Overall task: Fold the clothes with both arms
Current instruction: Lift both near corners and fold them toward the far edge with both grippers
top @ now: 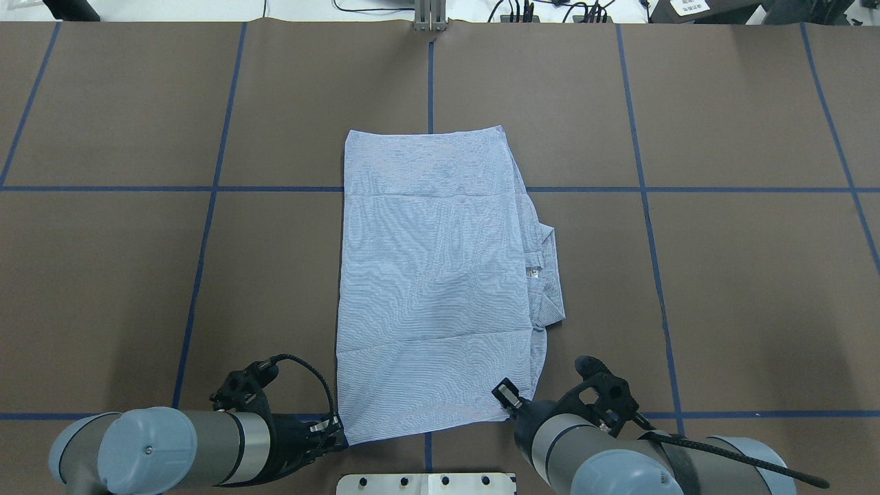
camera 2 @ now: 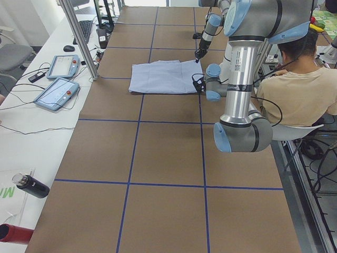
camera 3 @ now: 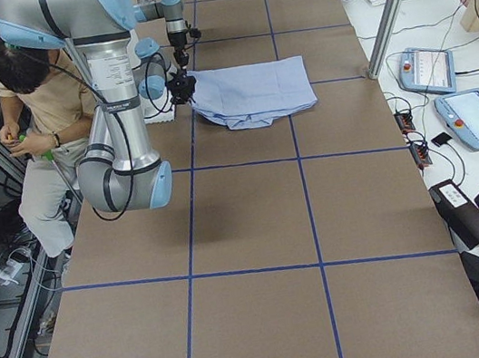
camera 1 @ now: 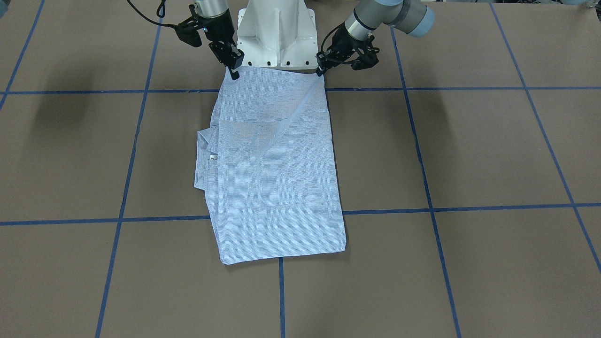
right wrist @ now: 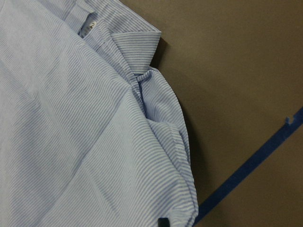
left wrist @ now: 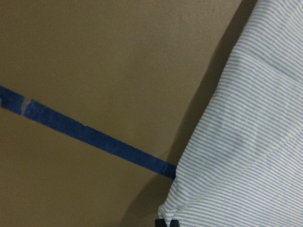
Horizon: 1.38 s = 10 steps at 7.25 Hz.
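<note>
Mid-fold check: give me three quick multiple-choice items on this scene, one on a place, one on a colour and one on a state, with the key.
1. On the shirt, the collar sticks out toward:
A) the robot's left
B) the robot's right
C) the far edge

2. The tape lines on the table are:
A) red
B) yellow
C) blue

3. The shirt is:
A) folded into a rectangle, flat on the table
B) spread out with both sleeves showing
C) hanging over the table's edge

Key:
1 B, the collar pokes out on the right arm's side.
2 C, blue lines cross the brown top.
3 A, no sleeve shows, and the left gripper and right gripper are at its near corners.
</note>
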### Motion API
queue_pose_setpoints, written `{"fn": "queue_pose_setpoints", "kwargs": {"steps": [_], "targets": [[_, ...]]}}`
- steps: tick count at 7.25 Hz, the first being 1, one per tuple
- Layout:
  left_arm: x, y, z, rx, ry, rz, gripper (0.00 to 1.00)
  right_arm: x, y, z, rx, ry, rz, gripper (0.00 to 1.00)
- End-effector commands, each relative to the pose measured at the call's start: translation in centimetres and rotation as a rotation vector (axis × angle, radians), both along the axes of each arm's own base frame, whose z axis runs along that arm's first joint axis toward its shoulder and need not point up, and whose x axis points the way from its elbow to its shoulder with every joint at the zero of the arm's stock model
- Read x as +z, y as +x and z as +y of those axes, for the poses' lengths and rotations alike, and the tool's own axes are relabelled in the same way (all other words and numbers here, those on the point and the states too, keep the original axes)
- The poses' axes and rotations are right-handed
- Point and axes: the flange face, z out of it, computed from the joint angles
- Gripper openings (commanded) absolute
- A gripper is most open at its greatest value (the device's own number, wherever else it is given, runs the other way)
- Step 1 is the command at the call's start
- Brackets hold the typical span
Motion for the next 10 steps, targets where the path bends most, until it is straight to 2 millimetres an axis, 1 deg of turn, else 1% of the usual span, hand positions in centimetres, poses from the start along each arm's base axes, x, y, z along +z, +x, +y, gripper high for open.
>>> {"fn": "queue_pose_setpoints", "kwargs": {"steps": [1,2,3,4,5,6,7,8,9,10], "targets": [[-1.3,-3.9,0.6,0.020,0.000,0.037,0.00,-0.4,0.8,0.0,0.008,-0.012,-0.016,0.00],[-2.9,-5.1,0.5,0.039,-0.004,0.072,0.00,-1.6,2.0,0.1,0.027,-0.045,-0.060,0.00],[-3.8,-5.8,0.3,0.040,-0.003,0.093,0.00,-3.2,3.5,0.2,0.029,-0.060,-0.106,0.00],[-5.2,-6.9,-1.1,0.010,0.003,0.124,0.00,-4.2,4.6,0.3,0.026,-0.070,-0.112,0.00],[-6.1,-8.5,-3.6,-0.026,0.004,0.142,0.00,-5.7,6.5,-0.2,0.036,-0.069,-0.131,0.00],[-7.2,-10.1,-8.2,-0.064,0.038,0.155,0.00,-5.6,7.1,-2.5,0.056,-0.084,-0.109,0.00],[-6.7,-12.0,-12.3,-0.064,0.090,0.134,0.00,-5.8,7.2,-6.6,0.075,-0.129,-0.108,0.00],[-7.0,-12.1,-16.2,-0.104,0.102,0.124,0.00,-6.2,6.2,-10.5,0.063,-0.156,-0.098,0.00],[-7.5,-10.7,-19.1,-0.120,0.102,0.118,0.00,-5.9,4.9,-13.6,0.063,-0.127,-0.062,0.00],[-8.2,-9.8,-21.7,-0.150,0.104,0.114,0.00,-4.6,4.7,-15.8,0.066,-0.098,-0.016,0.00]]}}
